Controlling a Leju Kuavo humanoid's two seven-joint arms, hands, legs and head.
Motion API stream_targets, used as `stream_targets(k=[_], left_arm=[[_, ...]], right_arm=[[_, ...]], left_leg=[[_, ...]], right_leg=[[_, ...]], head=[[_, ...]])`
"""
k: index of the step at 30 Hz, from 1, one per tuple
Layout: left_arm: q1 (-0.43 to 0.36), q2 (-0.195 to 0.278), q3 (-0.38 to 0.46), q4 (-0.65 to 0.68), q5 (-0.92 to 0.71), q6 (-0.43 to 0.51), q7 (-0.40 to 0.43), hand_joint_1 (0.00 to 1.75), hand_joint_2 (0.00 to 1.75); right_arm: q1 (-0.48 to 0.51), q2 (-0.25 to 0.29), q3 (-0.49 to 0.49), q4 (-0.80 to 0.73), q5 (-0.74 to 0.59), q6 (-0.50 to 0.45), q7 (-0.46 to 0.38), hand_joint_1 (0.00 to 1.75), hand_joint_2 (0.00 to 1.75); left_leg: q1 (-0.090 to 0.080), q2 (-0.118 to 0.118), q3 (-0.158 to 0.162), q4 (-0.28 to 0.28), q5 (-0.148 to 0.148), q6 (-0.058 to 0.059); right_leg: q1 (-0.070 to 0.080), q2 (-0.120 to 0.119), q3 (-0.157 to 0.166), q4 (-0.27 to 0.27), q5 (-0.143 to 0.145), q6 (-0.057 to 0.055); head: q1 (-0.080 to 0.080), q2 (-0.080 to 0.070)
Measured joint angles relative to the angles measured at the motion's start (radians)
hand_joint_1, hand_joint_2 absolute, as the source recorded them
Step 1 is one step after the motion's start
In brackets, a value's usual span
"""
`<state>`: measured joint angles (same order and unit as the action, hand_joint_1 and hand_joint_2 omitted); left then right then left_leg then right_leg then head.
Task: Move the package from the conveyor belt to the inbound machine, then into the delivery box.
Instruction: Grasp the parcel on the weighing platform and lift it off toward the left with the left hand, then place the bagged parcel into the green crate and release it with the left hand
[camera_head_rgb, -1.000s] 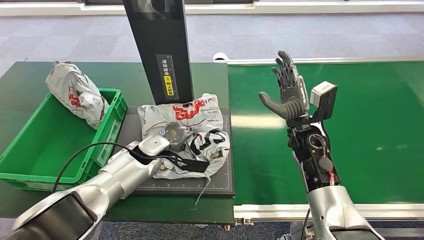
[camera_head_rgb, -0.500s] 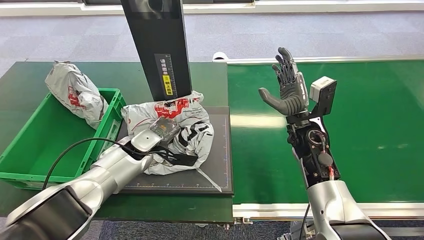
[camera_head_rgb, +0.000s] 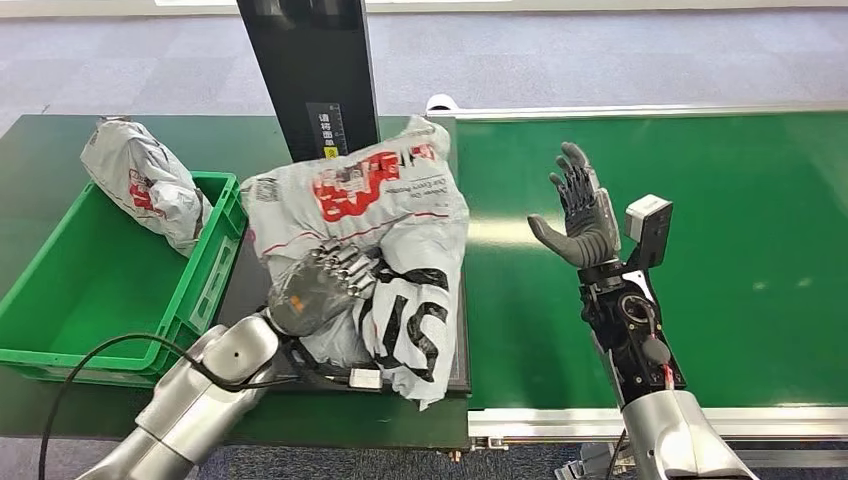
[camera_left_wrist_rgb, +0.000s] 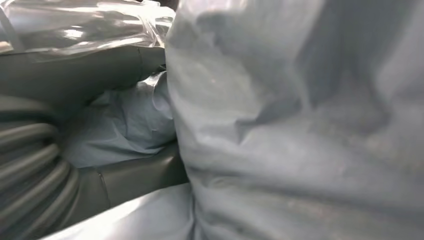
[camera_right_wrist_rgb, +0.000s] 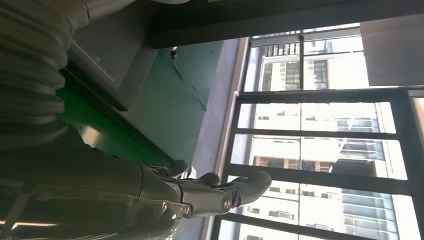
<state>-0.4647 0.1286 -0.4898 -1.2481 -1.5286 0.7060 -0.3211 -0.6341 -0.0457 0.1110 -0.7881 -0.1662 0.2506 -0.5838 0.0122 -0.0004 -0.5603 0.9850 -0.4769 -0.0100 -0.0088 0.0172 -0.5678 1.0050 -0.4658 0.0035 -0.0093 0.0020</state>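
Note:
A grey plastic package (camera_head_rgb: 385, 230) with red and black print hangs lifted off the dark scanner platform (camera_head_rgb: 252, 270) of the inbound machine. My left hand (camera_head_rgb: 318, 282) grips it from below, fingers wrapped into the crumpled plastic. The left wrist view shows the package (camera_left_wrist_rgb: 300, 130) close up, pressed against the thumb. My right hand (camera_head_rgb: 578, 208) stands open and upright above the green conveyor belt (camera_head_rgb: 720, 250), holding nothing; its spread fingers (camera_right_wrist_rgb: 220, 192) show in the right wrist view against windows.
The green delivery box (camera_head_rgb: 80, 290) sits left of the platform, with another grey package (camera_head_rgb: 140, 185) leaning on its far rim. The machine's black post (camera_head_rgb: 305, 70) rises just behind the lifted package.
My left hand has raised the package off the platform and tilted it upright, drawing it nearer. The right hand has dropped slightly, still open.

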Motion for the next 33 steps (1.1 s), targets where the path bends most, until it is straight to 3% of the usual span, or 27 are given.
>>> stream_targets(k=[4, 11, 16, 21, 24, 27, 30, 33], left_arm=[[0.052, 0.02, 0.032, -0.24, -0.01, -0.002, -0.004, 1.75, 1.75], [0.062, 0.037, 0.088, -0.578, -0.011, -0.004, -0.035, 1.75, 1.75], [0.066, 0.048, 0.139, -0.726, -0.012, -0.004, -0.029, 1.75, 1.75], [0.066, 0.056, 0.243, -0.803, -0.011, -0.006, -0.025, 1.75, 1.75], [0.056, 0.064, 0.301, -0.777, -0.008, -0.008, 0.029, 1.75, 1.75], [0.005, 0.084, 0.365, -0.657, 0.001, -0.011, 0.1, 1.75, 1.75], [-0.103, 0.141, 0.407, -0.376, -0.01, -0.048, 0.316, 1.75, 1.75], [-0.263, 0.218, 0.415, 0.01, 0.017, -0.227, 0.491, 1.75, 1.75]], right_arm=[[0.012, -0.008, 0.002, 0.0, -0.01, -0.006, 0.0, 0.0, 1.75], [0.02, -0.012, 0.005, 0.0, -0.025, -0.016, 0.016, 0.0, 1.75], [0.037, -0.013, 0.005, -0.011, -0.026, -0.024, 0.021, 0.0, 1.75], [0.072, -0.021, 0.01, -0.048, -0.054, -0.043, 0.031, 0.0, 1.75], [0.091, -0.027, 0.014, -0.072, -0.054, -0.048, 0.036, 0.0, 1.75], [0.114, -0.03, 0.01, -0.103, -0.038, -0.047, 0.05, 0.0, 1.75], [0.132, -0.03, 0.006, -0.135, -0.027, -0.048, 0.062, 0.0, 1.75], [0.134, -0.031, 0.004, -0.148, -0.02, -0.041, 0.076, 0.0, 1.75]], left_leg=[[0.0, -0.005, -0.006, 0.0, 0.001, 0.0], [0.0, -0.005, -0.007, 0.0, 0.001, 0.0], [0.0, -0.005, -0.007, 0.0, 0.001, 0.0], [0.0, -0.005, -0.007, 0.0, 0.001, 0.0], [0.0, -0.005, -0.007, 0.0, 0.001, 0.0], [0.0, -0.005, -0.007, 0.0, 0.001, 0.0], [0.001, -0.005, -0.006, 0.0, 0.003, -0.001], [0.002, -0.001, -0.007, -0.001, 0.005, -0.002]], right_leg=[[0.0, -0.003, -0.005, 0.0, 0.0, 0.0], [0.0, -0.003, -0.006, 0.0, 0.0, 0.0], [0.0, -0.004, -0.006, 0.0, 0.0, 0.0], [0.0, -0.004, -0.006, 0.0, 0.0, 0.0], [0.0, -0.004, -0.006, 0.0, 0.0, 0.0], [0.0, -0.004, -0.006, 0.0, 0.0, 0.0], [0.001, -0.004, -0.007, 0.0, 0.001, -0.002], [0.002, -0.001, -0.007, 0.003, 0.003, -0.004]], head=[[0.0, 0.0], [0.0, 0.0], [0.0, 0.0], [0.0, 0.0], [0.0, 0.0], [0.001, 0.0], [0.0, 0.0], [0.001, 0.0]])
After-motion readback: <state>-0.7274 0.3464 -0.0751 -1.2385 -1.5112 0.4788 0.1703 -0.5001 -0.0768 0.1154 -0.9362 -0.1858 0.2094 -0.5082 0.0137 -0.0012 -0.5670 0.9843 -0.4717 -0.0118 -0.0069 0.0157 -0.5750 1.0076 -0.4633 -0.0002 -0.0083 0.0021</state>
